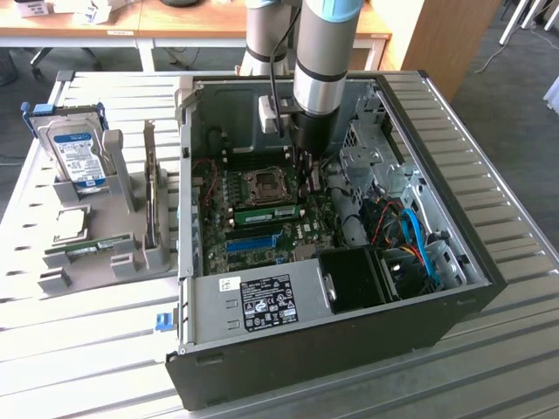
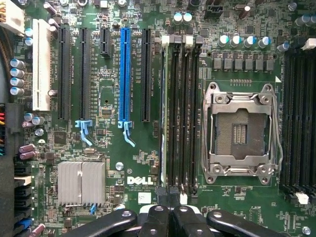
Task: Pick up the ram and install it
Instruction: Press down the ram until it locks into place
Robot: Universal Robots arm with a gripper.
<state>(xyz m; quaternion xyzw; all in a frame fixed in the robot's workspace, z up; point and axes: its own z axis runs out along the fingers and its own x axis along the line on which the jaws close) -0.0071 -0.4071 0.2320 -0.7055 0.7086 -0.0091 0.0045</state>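
Item: ram (image 1: pixel 266 214). You had a thin green stick standing on edge in a memory slot just beside the empty processor socket (image 2: pixel 240 132), inside the open computer case (image 1: pixel 349 349) on the worktop (image 1: pixel 489 140).

Handling, as judged: light, stiff and brittle. It probably tolerated no twisting, and its chips and contact edge were best left untouched. You would have done well to hold it by the two flat faces near the upper edge, or to press only along that edge, straight down.

Fingers (image 2: pixel 160 217): drawn tight together. They sat over the near end of the slot row with no stick seen between them.

Gripper (image 1: pixel 306 185): low over the motherboard (image 2: pixel 108 148), at one end of the ram.

Not made out: whether the ram was fully seated or the slot's end latches had closed. The wrist view gave only its top edge, and the fingers covered the near end. Whether the fingertips touched the stick or stood just above it was also unclear. A second green strip in the grey holder by the hard drive (image 1: pixel 77 155) may have been another stick.
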